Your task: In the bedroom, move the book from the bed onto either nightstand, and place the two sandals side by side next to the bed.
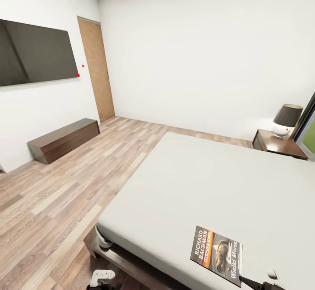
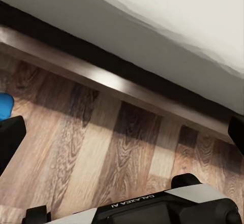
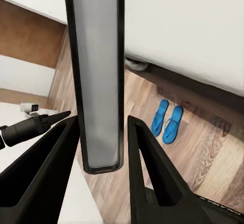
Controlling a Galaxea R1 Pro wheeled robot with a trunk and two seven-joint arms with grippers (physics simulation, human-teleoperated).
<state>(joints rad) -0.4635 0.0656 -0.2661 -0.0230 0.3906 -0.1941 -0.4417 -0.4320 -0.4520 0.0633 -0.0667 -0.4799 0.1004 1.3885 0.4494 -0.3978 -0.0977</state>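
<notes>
Nearest us, at the lower right of the head view, the right gripper [image 3: 102,127] is clamped across the thickness of the book [image 1: 216,248]. In its wrist view the pale page edge sits squeezed between the two dark fingers [image 3: 152,173]. The book hangs low over the near corner of the bed [image 1: 210,180].

The left gripper [image 2: 122,135] hangs spread wide and empty over the wood floor [image 2: 117,153] beside the bed frame.

The two sandals [image 3: 166,121] lie side by side on the floor just beside the bed, so we judge that part done.

We should carry the book across to the nightstand [image 1: 280,144] at the upper right. The hold is narrow, so we keep it level. We aim for the bare top in front of the lamp [image 1: 286,119] and lay the book flat before letting go.
</notes>
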